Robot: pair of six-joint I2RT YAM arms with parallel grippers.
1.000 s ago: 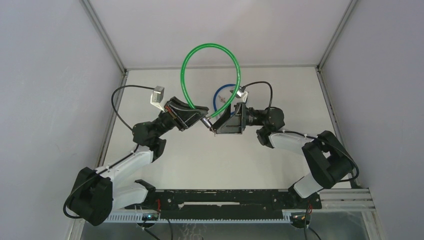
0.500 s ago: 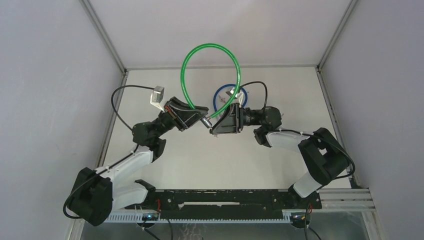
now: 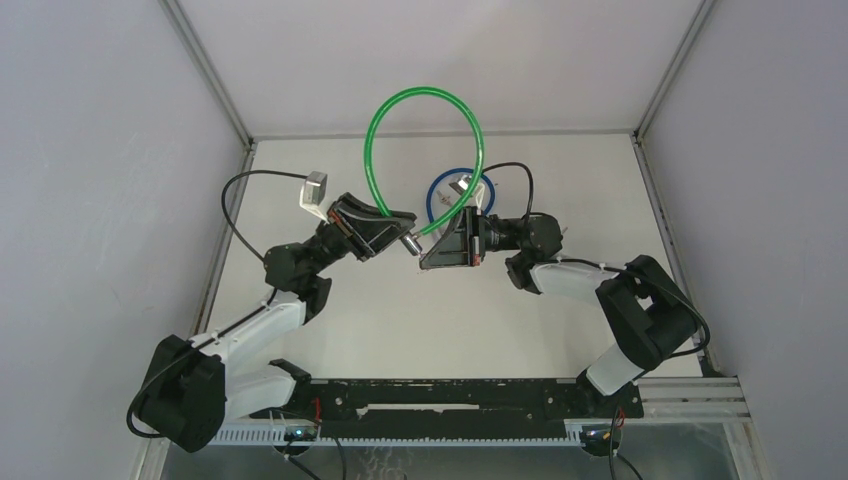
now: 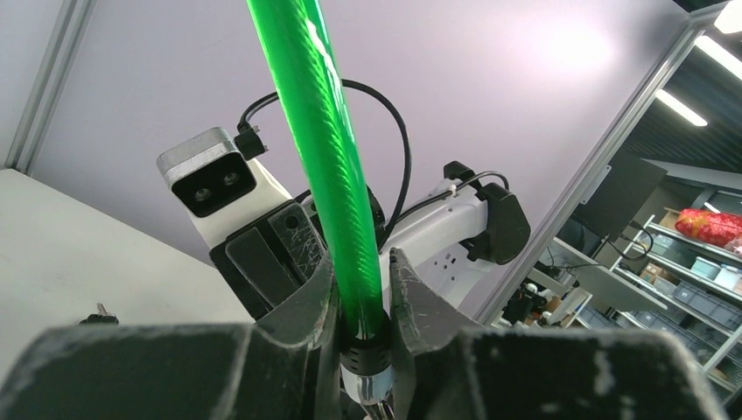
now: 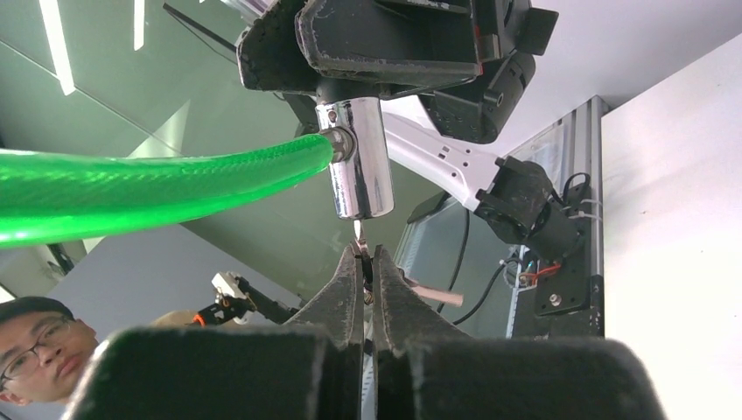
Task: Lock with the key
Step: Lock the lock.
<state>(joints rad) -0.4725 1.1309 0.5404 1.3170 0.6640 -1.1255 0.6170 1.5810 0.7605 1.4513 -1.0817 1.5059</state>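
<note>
Table (image 3: 330, 300): pale, flat, with both arm bases at its near edge.

Walls (image 3: 120, 150): plain light panels on the left, right and far sides.

Green cable (image 3: 400, 98): a glossy, translucent green hose with a fine weave showing under the skin. It stands in a tall loop above the far half of the table, and both ends come down to the point where the two arms meet.

Blue ring (image 3: 429, 205): a smaller loop low on the table behind the green cable, partly hidden by the right arm's wrist.

Left gripper (image 4: 361, 271): clamped on the green cable (image 4: 324, 149) just above its black collar, one finger on each side, holding the lock raised off the table at centre.

Right gripper (image 5: 367, 262): its fingers are pressed together on the key, pointing at the lock from the right.

Right wrist camera (image 4: 206, 175): a grey and white block facing the left gripper from close by.

Lock cylinder (image 5: 354, 157): a short chrome barrel hanging below the left gripper, with the green cable (image 5: 131, 188) entering its side.

Key (image 5: 360, 238): only a thin metal blade shows past the fingertips, its tip at the barrel's end face. Whether it has entered cannot be told.

Small dark object (image 4: 98, 312): lies on the table to the right of the lock, possibly a spare key.
</note>
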